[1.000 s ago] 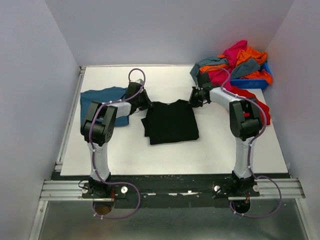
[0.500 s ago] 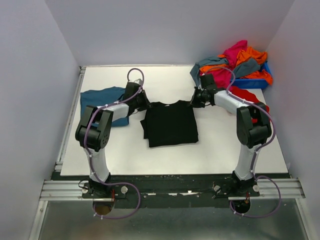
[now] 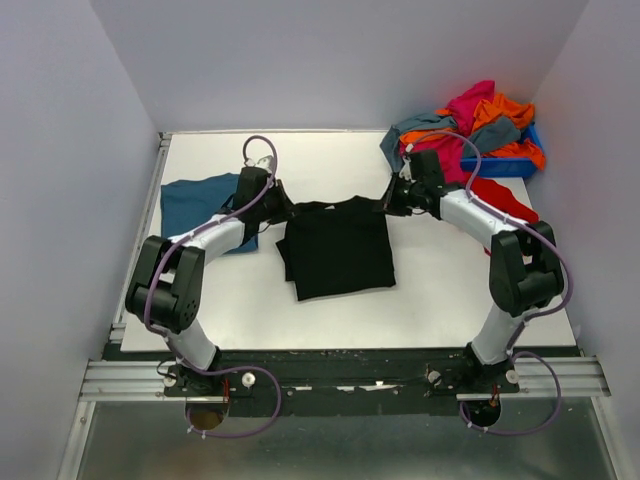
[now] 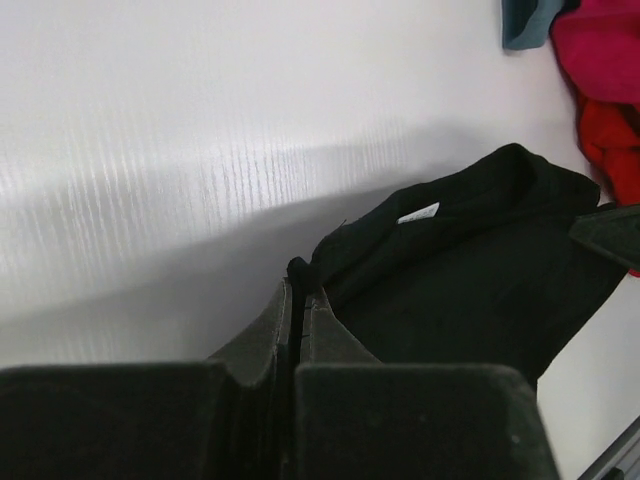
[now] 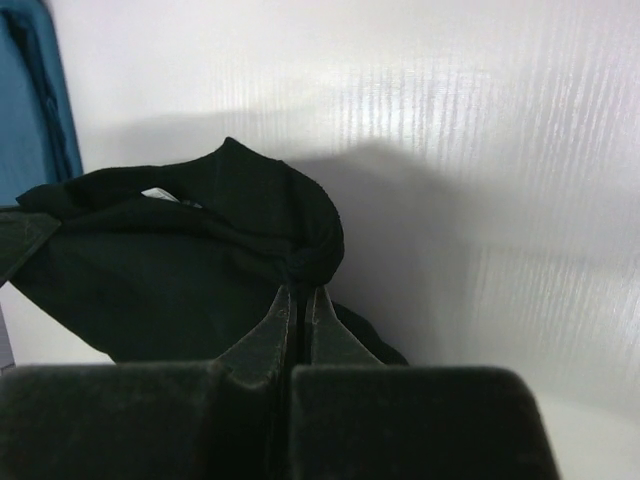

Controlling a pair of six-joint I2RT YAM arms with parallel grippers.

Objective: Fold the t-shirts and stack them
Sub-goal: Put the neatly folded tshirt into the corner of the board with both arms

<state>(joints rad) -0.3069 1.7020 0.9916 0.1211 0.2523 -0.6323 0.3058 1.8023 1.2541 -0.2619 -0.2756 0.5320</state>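
**A:** Where's the black shirt [image 3: 338,250]?

**B:** It lies as a rough rectangle on the white table [image 3: 440,290], collar edge at the far side. That edge runs from one claw to the other. A white label [image 4: 418,212] shows inside the collar.

**A:** What about the left claw [image 3: 283,209]?

**B:** It sits at the shirt's far left corner. Its wrist view shows the fingers pressed together with a fold of black cloth pinched at the tips, so it is clamped on the shirt.

**A:** And the right claw [image 3: 386,204]?

**B:** It is at the shirt's far right corner, in the same state. The fingers meet with a bunched roll of black cloth caught between them.

**A:** Is the cloth flat on the table there?

**B:** No. Both wrist views show the collar edge raised and casting a shadow on the table. The near part of the shirt lies flat.

**A:** Where are the other shirts?

**B:** A teal shirt [image 3: 200,205] lies flat just left of the black one, beyond the left claw. A pile [image 3: 470,125] of magenta, orange, red and grey-blue cloth sits to the black shirt's far right, heaped over a blue bin [image 3: 505,166].
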